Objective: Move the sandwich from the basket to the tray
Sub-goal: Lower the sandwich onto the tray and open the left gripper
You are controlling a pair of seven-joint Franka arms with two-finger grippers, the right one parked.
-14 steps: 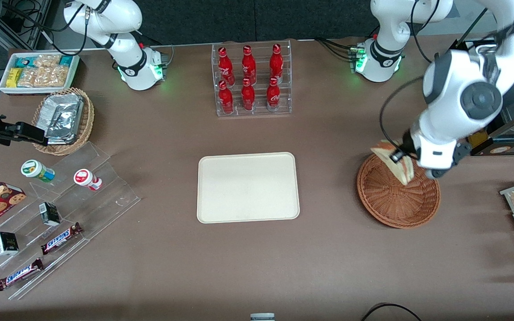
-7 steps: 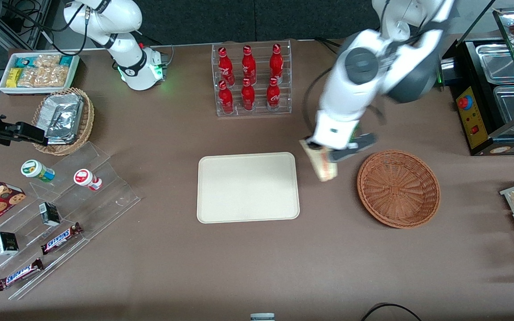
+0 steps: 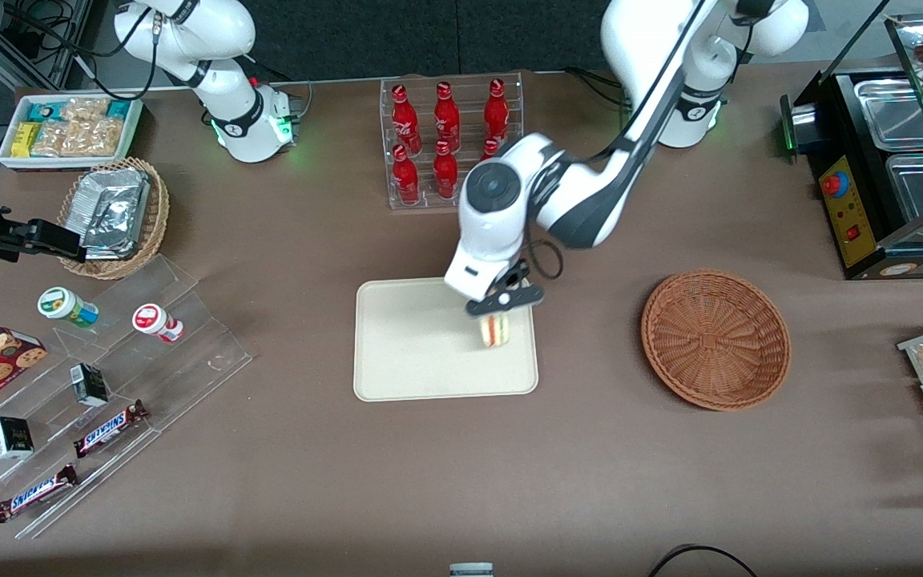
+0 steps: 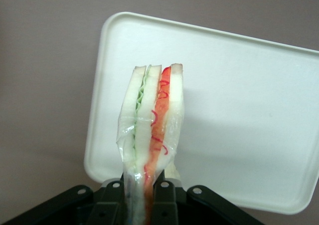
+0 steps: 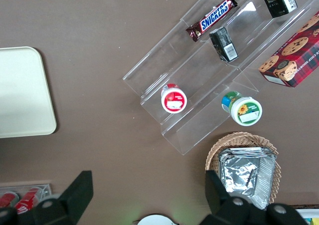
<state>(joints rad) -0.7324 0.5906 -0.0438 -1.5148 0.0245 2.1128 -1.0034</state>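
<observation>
My left gripper [image 3: 498, 307] is shut on the sandwich [image 3: 495, 330], a wrapped wedge of white bread with red and green filling, and holds it above the cream tray [image 3: 413, 353], over the tray's part nearest the basket. In the left wrist view the sandwich [image 4: 151, 135] stands on edge, pinched between the black fingers [image 4: 165, 197], with the tray [image 4: 249, 110] below it. The reddish-brown wicker basket [image 3: 715, 338] sits empty toward the working arm's end of the table. The tray's corner also shows in the right wrist view [image 5: 22, 93].
A clear rack of red bottles [image 3: 449, 143] stands farther from the front camera than the tray. A tan basket with foil packets [image 3: 114, 215], a clear stepped stand with snacks [image 3: 101, 385] and a white snack tray [image 3: 69, 128] lie toward the parked arm's end.
My left gripper has carried the sandwich down from over the reddish-brown basket and sideways across the table to above the cream tray. The basket is left empty.
</observation>
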